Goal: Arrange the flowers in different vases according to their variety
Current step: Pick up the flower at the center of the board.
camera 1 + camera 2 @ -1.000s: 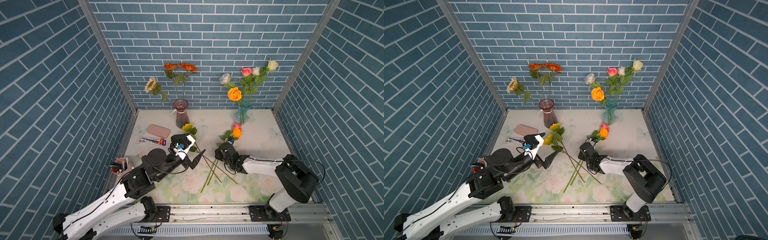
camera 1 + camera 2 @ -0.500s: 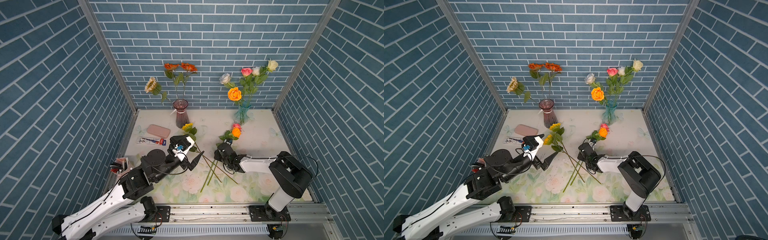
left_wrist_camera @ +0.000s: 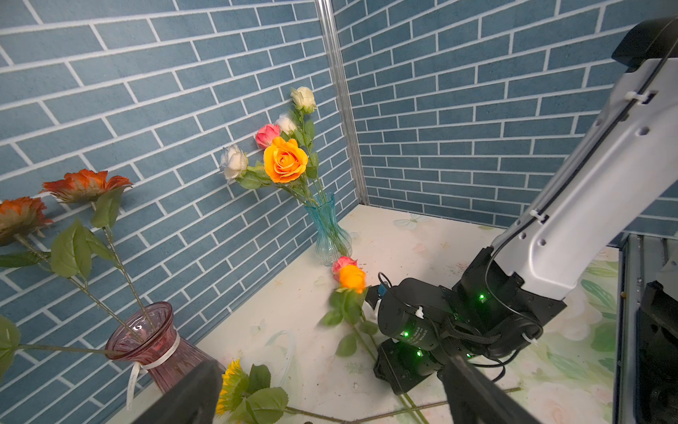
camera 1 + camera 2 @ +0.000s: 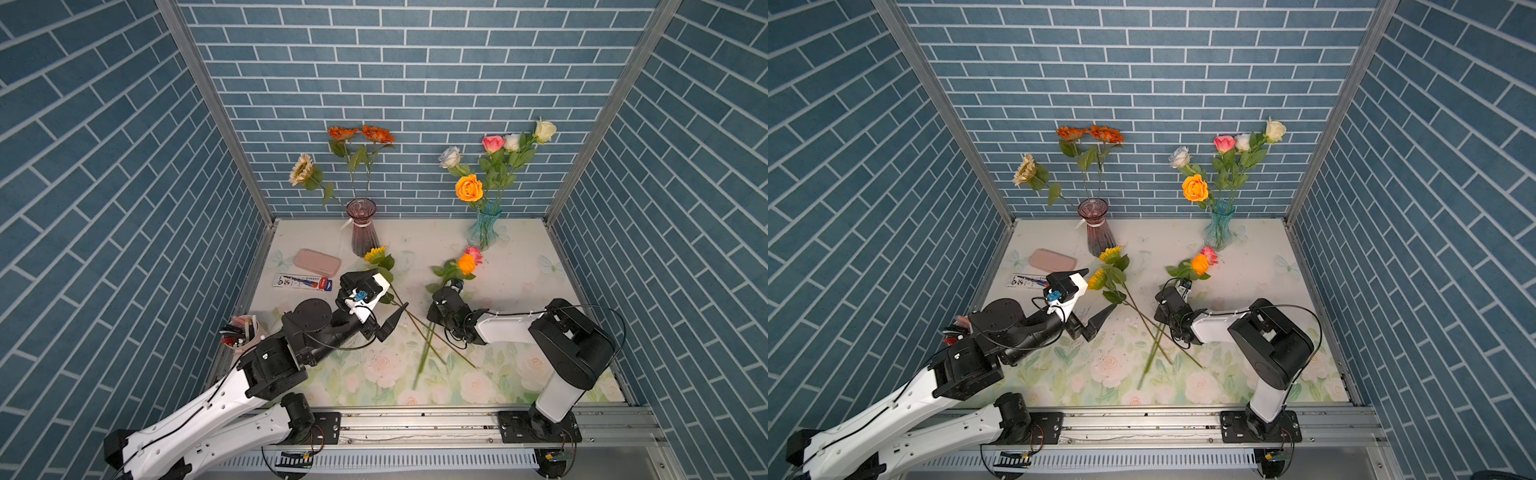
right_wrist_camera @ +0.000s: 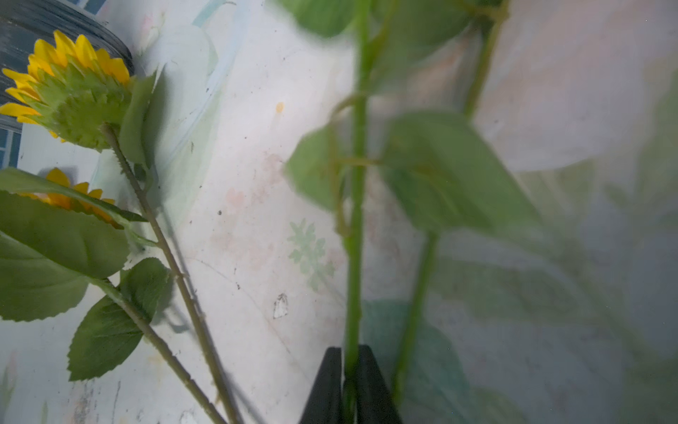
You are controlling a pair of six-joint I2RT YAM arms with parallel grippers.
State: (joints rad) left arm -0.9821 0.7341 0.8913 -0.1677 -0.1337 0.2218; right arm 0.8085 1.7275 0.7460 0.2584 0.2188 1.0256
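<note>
Judging from both top views, well past halfway: three sunflower heads (image 4: 360,133) standing in the plum vase (image 4: 365,232), five roses (image 4: 469,188) in the aqua vase (image 4: 484,228), well right of the plum vase along the back wall. Left to sort: two yellow sunflowers (image 4: 375,254) lying on the surface (image 4: 519,257) just in front of the plum vase, plus two loose roses (image 4: 466,263) farther right of it. Left end effector (image 4: 1099,289) hovering in front of the plum vase, jaws wide apart, holding nothing. Right end effector (image 4: 436,318) down among the crossed stems (image 4: 428,345), front-right of the plum vase, its tips hidden under its own wrist, so no reading the grip from above. Second yellow head (image 4: 1096,279) plain in a top view, otherwise mostly covered by the left wrist.

Turning to the left wrist view: both vases side-on, the loose orange rose (image 3: 352,278) blurred, right of the plum vase. Own dark fingers (image 3: 190,396) spread wide, nothing between. Right end effector's tips hidden here too.

Closing with the right wrist view: alone in showing the clamp. Black fingers (image 5: 330,381) pressed together on one green rose stem (image 5: 354,238), another stem just beside, outside the grip. Bloom out of frame, so no telling which rose. Probably next: lifting toward the aqua vase.
</note>
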